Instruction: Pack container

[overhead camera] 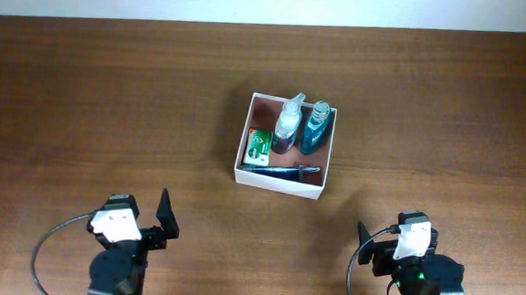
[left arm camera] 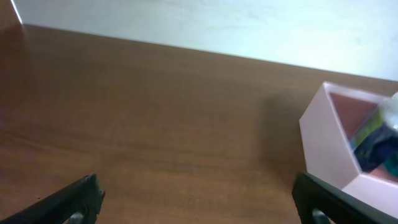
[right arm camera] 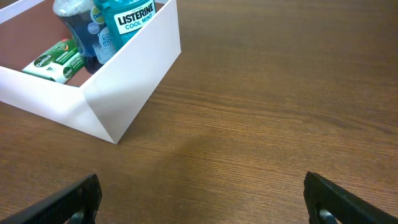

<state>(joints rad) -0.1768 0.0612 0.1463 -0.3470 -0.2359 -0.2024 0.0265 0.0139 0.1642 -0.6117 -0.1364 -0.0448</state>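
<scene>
The container (overhead camera: 278,182) is a square white-walled box with a reddish-brown inside, at the table's middle. In it stand a clear spray bottle (overhead camera: 288,124) and a blue Listerine bottle (overhead camera: 316,129). A green soap box (overhead camera: 259,147) and a dark toothbrush (overhead camera: 283,169) lie in it. The container also shows in the right wrist view (right arm camera: 134,74) and the left wrist view (left arm camera: 323,146). My left gripper (left arm camera: 199,202) is open and empty near the front left. My right gripper (right arm camera: 202,199) is open and empty near the front right.
The brown wooden table (overhead camera: 83,91) runs to a white wall at the back. Both arm bases sit at the front edge, the left arm (overhead camera: 120,239) and the right arm (overhead camera: 413,262).
</scene>
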